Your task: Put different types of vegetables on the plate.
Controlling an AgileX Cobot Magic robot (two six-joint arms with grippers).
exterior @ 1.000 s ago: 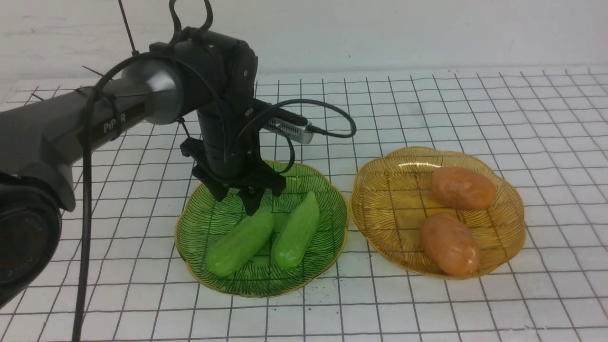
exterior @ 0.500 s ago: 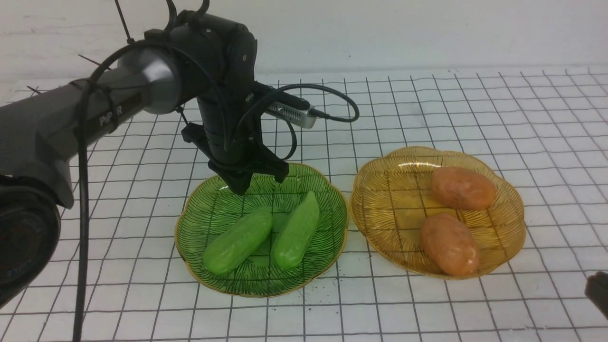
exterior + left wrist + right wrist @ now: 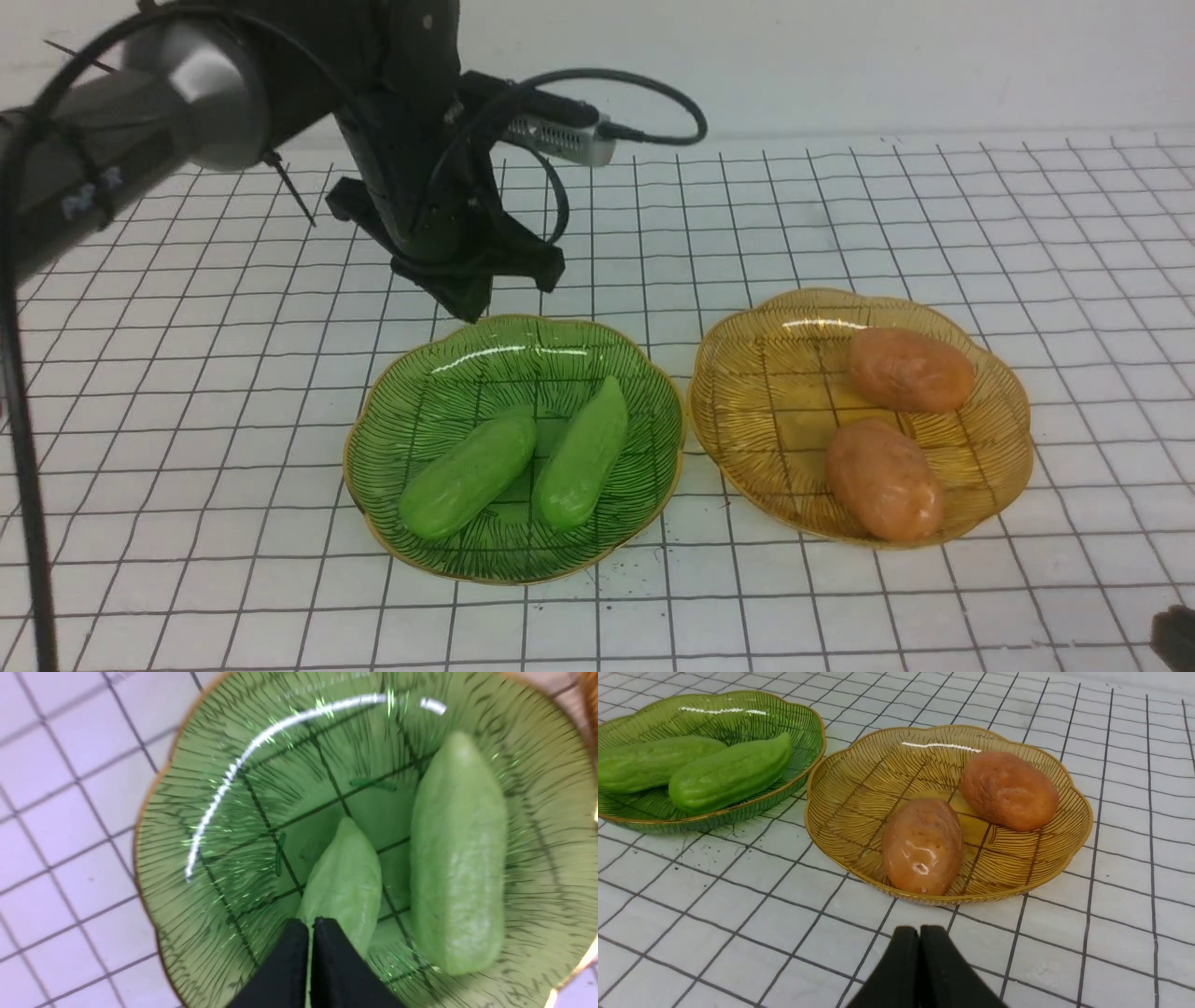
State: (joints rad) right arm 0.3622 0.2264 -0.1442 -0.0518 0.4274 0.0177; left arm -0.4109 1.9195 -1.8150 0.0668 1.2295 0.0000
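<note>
Two light-green cucumber pieces (image 3: pixel 470 476) (image 3: pixel 583 455) lie side by side in the green ribbed plate (image 3: pixel 411 420); they also show in the left wrist view (image 3: pixel 348 884) (image 3: pixel 458 858). Two orange-brown potatoes (image 3: pixel 910 369) (image 3: pixel 882 481) lie in the amber plate (image 3: pixel 747 392), also seen in the right wrist view (image 3: pixel 1008 788) (image 3: pixel 923 844). My left gripper (image 3: pixel 470 303) is shut and empty, hovering above the green plate's far rim. My right gripper (image 3: pixel 919 933) is shut and empty, near the table's front right, short of the amber plate (image 3: pixel 845 807).
The white table with a black grid (image 3: pixel 840 205) stretches around both plates. The left arm's cable and wrist camera (image 3: pixel 560 135) hang over the far side of the green plate. A dark bit of the right gripper shows at the front view's bottom right corner (image 3: pixel 1176 635).
My left gripper has let go of the left cucumber, shut, and risen up and back from the green plate. The cucumber has settled in the plate. The right gripper's tip has edged into view.
</note>
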